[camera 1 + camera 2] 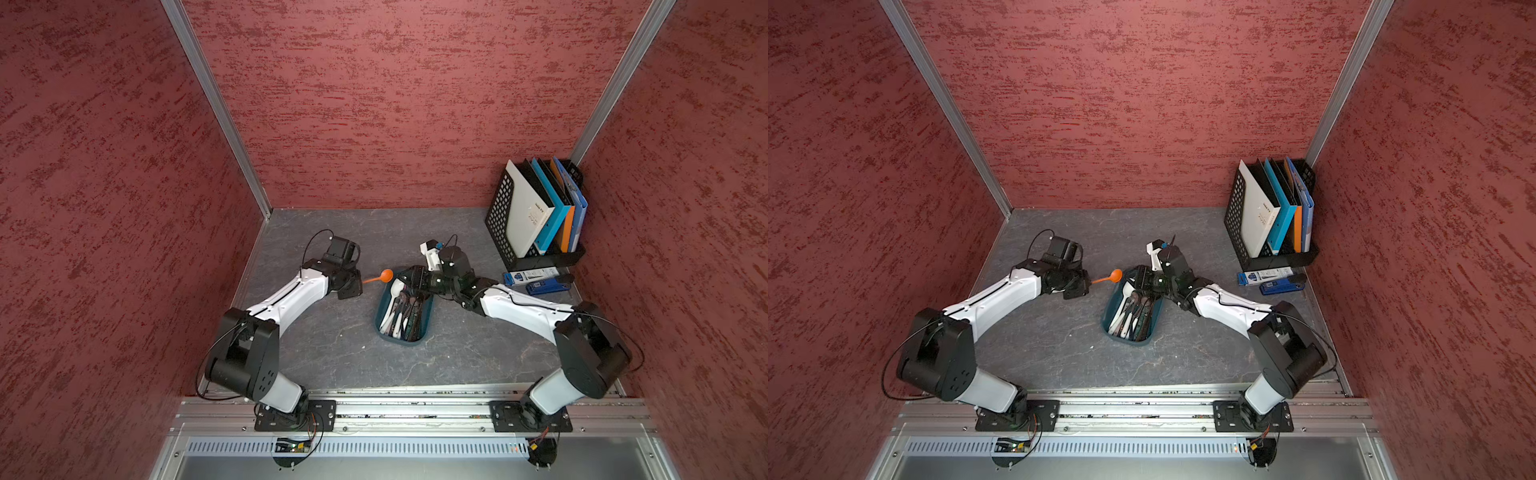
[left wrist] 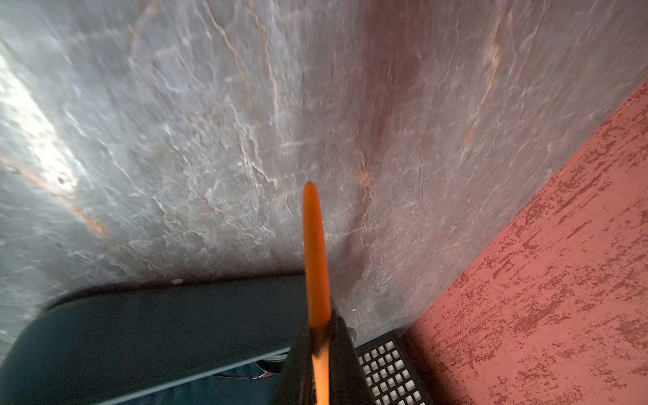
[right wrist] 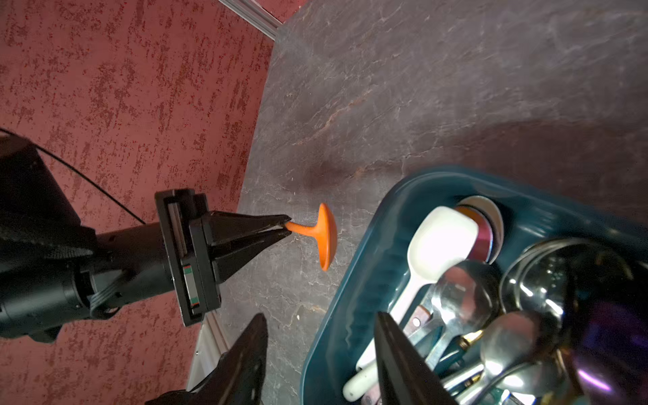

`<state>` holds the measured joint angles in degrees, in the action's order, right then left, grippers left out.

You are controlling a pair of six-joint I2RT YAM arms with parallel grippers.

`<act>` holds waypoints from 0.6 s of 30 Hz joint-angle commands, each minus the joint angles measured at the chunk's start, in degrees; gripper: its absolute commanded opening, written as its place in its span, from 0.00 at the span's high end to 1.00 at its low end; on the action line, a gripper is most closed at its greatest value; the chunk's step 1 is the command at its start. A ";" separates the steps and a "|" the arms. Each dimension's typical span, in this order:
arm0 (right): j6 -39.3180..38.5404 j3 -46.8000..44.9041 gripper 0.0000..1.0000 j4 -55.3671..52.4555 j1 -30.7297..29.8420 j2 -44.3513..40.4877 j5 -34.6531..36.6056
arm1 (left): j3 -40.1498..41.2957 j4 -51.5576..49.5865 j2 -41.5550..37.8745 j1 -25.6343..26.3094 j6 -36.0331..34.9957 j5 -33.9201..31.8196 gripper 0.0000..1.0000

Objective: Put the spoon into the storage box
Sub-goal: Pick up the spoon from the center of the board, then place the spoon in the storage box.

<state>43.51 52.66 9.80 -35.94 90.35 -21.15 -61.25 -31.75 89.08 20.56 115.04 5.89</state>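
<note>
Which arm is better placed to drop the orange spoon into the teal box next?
Left. The left fingers are shut on the orange spoon handle, its bowl just beside the storage box rim. The right fingers stand open over the box, holding nothing.

right gripper (image 1: 415,277) hangs over the far end of the storage box (image 1: 398,340), cutlery (image 1: 401,311) crowds inside, open tabletop (image 1: 332,345) lies alongside.

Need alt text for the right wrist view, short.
The left gripper, shut on the handle of an orange spoon, holds it above the grey table beside a teal storage box packed with white and metal spoons. The right gripper is open in the foreground, holding nothing.
</note>
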 commanded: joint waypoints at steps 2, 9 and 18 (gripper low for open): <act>-4.56 -2.90 0.46 9.90 0.34 -3.63 5.64 | -4.35 1.06 3.02 1.74 2.01 -0.70 0.94; 7.14 -12.35 0.45 30.06 0.13 -0.52 8.08 | -9.16 1.84 6.27 4.19 2.80 -0.52 0.93; 8.15 -13.38 0.44 39.33 -1.72 3.91 13.14 | -12.57 3.84 9.10 8.04 4.46 -0.21 0.93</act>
<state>50.57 40.23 40.73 -37.08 93.34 -11.77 -72.44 -28.58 97.76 27.83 115.31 5.91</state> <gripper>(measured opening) 0.565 0.105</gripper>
